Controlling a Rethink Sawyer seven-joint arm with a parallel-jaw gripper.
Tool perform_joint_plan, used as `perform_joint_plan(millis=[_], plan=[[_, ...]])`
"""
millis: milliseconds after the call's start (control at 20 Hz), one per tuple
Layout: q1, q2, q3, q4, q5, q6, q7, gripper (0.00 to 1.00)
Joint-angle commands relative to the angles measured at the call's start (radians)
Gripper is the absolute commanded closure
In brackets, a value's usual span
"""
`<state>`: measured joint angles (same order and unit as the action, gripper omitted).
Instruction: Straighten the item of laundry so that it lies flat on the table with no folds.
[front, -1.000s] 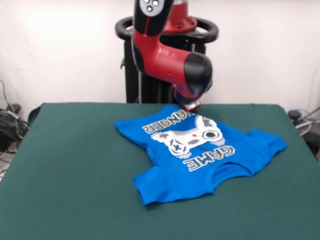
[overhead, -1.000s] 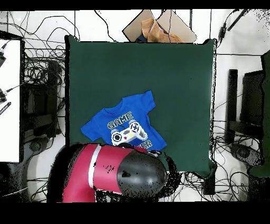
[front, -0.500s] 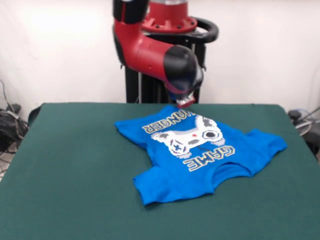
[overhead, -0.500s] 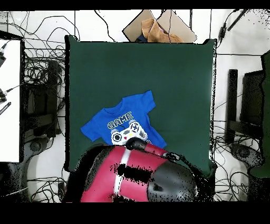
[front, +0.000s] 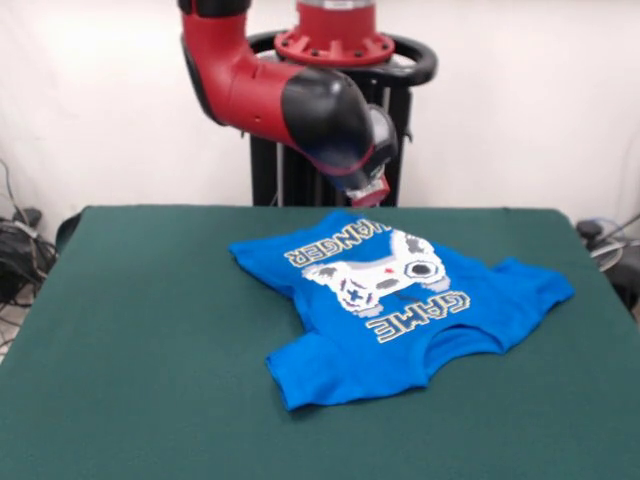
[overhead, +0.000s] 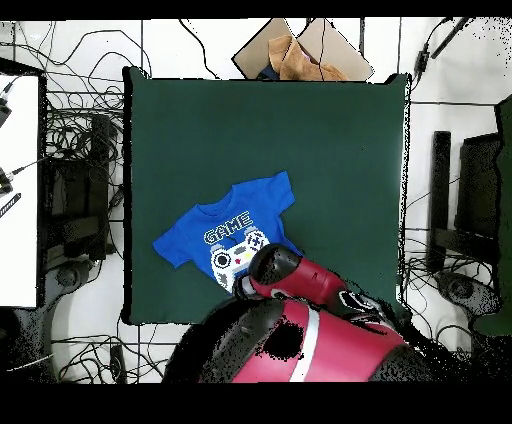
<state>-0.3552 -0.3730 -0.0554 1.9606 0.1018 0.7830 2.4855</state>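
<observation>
Front view shows a bright blue T-shirt (front: 405, 310) lying on the green table (front: 150, 350), a little right of the middle and nearer the far edge, with its printed side up. The print is a white pixel game controller with "GAME" readable below it, upside down from this side, and a second word above it of which only "NGER" shows clearly. In the overhead view the shirt (overhead: 225, 235) sits toward the left and near edge of the table (overhead: 340, 150), with "GAME" reading upright above the controller; the word below it is hidden by the arm. Both sleeves are spread out and the shirt lies nearly flat. The red and black arm (front: 290, 95) hangs above the shirt's far edge, its gripper (front: 372, 192) clear of the cloth; whether the claw is apart or together cannot be told. Compared with a second ago, the arm has swung up and toward the left of the front view, lifting the gripper higher off the shirt, while the shirt has not shifted.
</observation>
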Motion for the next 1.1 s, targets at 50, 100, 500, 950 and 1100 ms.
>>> perform_joint_plan(millis=[50, 100, 500, 950, 1100], plan=[[-0.015, -0.074, 0.153, -0.091, 0.058, 0.051, -0.001, 1.00], [-0.018, -0.076, 0.149, -0.096, 0.046, -0.011, -0.006, 1.00], [0.124, 0.009, -0.045, -0.202, -0.059, -0.457, 0.164, 1.00], [0.242, 0.227, -0.179, -0.307, 0.069, -0.646, 0.203, 1.00], [0.250, 0.268, -0.185, -0.334, 0.076, -0.652, 0.187, 1.00]])
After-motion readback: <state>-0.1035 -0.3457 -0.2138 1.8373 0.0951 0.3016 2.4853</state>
